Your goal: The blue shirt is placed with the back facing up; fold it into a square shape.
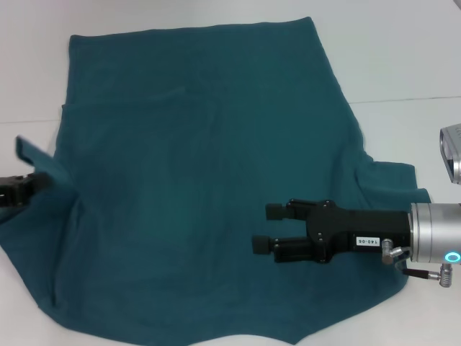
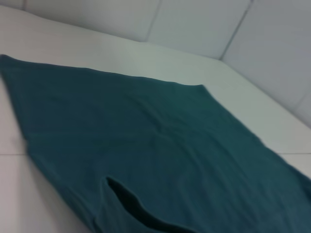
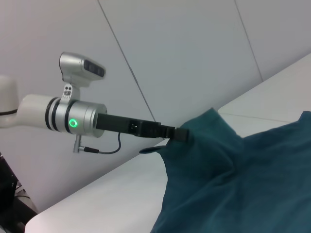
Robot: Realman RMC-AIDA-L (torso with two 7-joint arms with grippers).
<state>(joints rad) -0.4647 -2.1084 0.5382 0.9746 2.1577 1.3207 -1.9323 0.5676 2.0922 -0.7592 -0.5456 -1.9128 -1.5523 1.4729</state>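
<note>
The left gripper (image 1: pixel 29 184) sits at the left edge of the blue shirt (image 1: pixel 194 180), its black fingers clenched on the shirt's left sleeve; a small flap of teal cloth stands up just above them. In the right wrist view the same gripper (image 3: pixel 181 135) reaches in from its silver wrist with a green ring light and pinches a raised peak of fabric, lifting that corner off the white table (image 1: pixel 403 58). The shirt lies spread over the table, plain side up, hem toward the far side, its body mostly flat with soft wrinkles. In the left wrist view the shirt (image 2: pixel 146 141) stretches away, a dark open fold showing near the camera. Toward the shirt's right side, the right gripper (image 1: pixel 265 228) hovers over the cloth, pointing toward the shirt's middle, its two black fingers (image 1: pixel 276 211) spread apart and holding nothing.
</note>
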